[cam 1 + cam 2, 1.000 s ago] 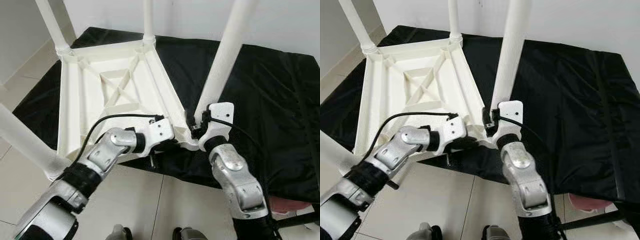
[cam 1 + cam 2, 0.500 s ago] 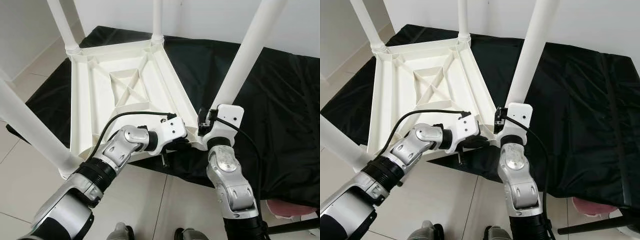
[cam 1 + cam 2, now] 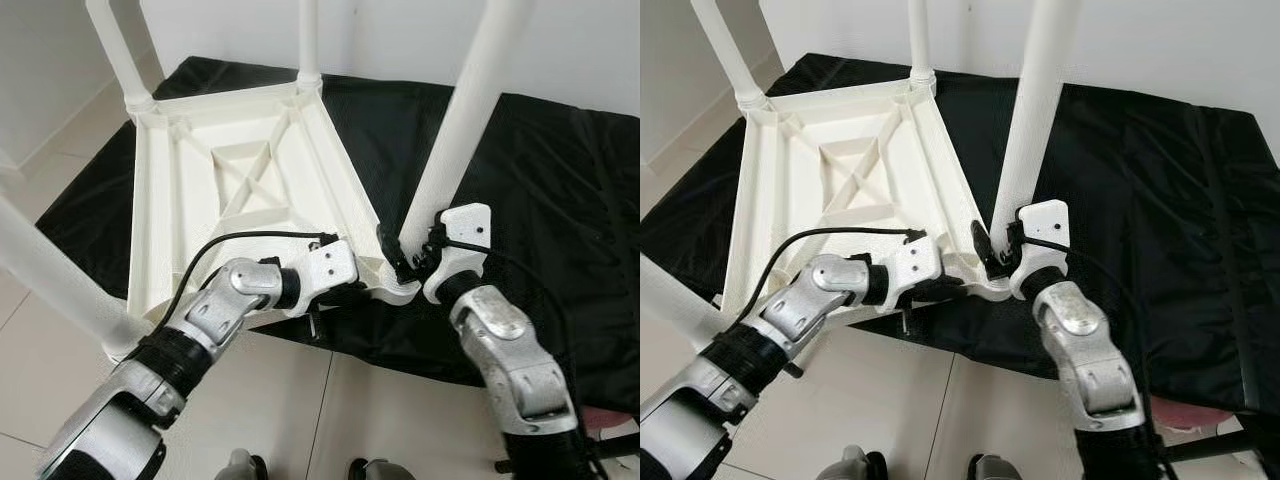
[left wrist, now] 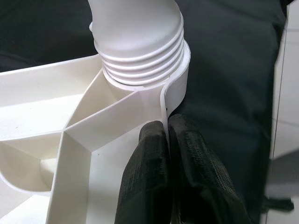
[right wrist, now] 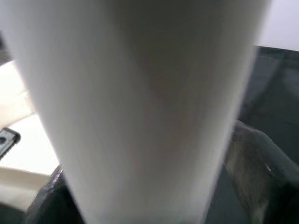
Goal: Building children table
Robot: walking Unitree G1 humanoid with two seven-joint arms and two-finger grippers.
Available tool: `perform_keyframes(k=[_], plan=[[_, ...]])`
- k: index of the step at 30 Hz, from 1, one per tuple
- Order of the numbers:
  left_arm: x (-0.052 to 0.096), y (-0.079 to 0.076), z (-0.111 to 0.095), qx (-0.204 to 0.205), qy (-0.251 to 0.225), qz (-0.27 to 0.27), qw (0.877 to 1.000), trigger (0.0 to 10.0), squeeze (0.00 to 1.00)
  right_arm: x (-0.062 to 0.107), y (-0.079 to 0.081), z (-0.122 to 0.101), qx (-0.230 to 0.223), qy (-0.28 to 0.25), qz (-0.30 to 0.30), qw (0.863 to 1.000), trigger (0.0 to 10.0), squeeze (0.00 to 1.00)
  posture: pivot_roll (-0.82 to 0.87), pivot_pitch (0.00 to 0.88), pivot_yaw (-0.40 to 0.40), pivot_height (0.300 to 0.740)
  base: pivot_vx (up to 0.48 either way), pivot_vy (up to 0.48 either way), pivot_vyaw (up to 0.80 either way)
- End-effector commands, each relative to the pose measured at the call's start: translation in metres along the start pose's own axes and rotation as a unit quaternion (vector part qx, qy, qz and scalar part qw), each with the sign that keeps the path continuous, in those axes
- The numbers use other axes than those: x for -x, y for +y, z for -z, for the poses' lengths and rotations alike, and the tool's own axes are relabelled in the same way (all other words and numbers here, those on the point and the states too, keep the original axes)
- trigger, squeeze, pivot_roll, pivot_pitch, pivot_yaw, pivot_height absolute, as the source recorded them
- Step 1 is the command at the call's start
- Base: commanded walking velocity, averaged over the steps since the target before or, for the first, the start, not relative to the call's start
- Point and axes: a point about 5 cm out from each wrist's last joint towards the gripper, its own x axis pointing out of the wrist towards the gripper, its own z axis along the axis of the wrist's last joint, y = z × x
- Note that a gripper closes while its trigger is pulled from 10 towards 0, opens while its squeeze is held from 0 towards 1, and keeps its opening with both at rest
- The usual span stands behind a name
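Observation:
The white children's table [image 3: 240,180] lies upside down on a black cloth [image 3: 540,170], its legs pointing up. My left gripper [image 4: 167,128] is shut on the thin rim of the table beside the ribbed corner socket [image 4: 140,51], at the near right corner [image 3: 395,290]. My right gripper [image 3: 400,262] is open around the base of the near right leg [image 3: 455,130], where it enters that socket. In the right wrist view the leg [image 5: 140,107] stands between the fingers [image 5: 254,158].
Three more legs stand up: far left [image 3: 118,50], far middle [image 3: 307,40] and near left [image 3: 50,280]. Tiled floor [image 3: 300,400] lies in front of the cloth's near edge. A white wall rises behind. A pink object [image 3: 610,420] lies low at the right.
The whole view has shifted a little. My right forearm has swung out to the right while the gripper stays at the leg's base. The left gripper keeps its hold on the rim.

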Motion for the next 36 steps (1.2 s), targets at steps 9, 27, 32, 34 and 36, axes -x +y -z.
perform_keyframes(k=[9,27,32,34,36], plan=[[0.015,-0.032,0.000,-0.030,-0.009,0.150,0.988,0.0,0.00,0.021,0.021,0.010,0.000,0.042,-0.173,0.984,10.0,0.00,-0.05,0.149,0.043,0.740,0.000,0.000,0.00],[0.020,-0.034,0.000,-0.024,-0.009,0.135,0.991,0.0,0.00,0.010,0.007,0.027,-0.017,0.064,-0.082,0.994,0.0,0.00,-0.05,0.151,0.042,0.740,0.000,0.000,0.00],[0.011,-0.025,-0.008,-0.022,-0.025,0.115,0.993,0.0,0.00,0.001,-0.004,0.044,-0.017,0.104,0.069,0.992,0.0,0.00,-0.05,0.152,0.040,0.740,0.000,0.000,0.00],[0.007,-0.021,-0.010,-0.021,-0.030,0.109,0.993,0.0,0.00,-0.002,-0.007,0.050,-0.020,0.118,0.123,0.985,0.0,0.00,-0.05,0.151,0.039,0.740,0.000,0.000,0.00],[-0.001,-0.015,-0.016,-0.022,-0.039,0.098,0.994,0.0,0.00,-0.003,-0.009,0.055,-0.027,0.132,0.202,0.970,0.0,0.00,-0.05,0.153,0.039,0.740,0.000,0.000,0.00]])
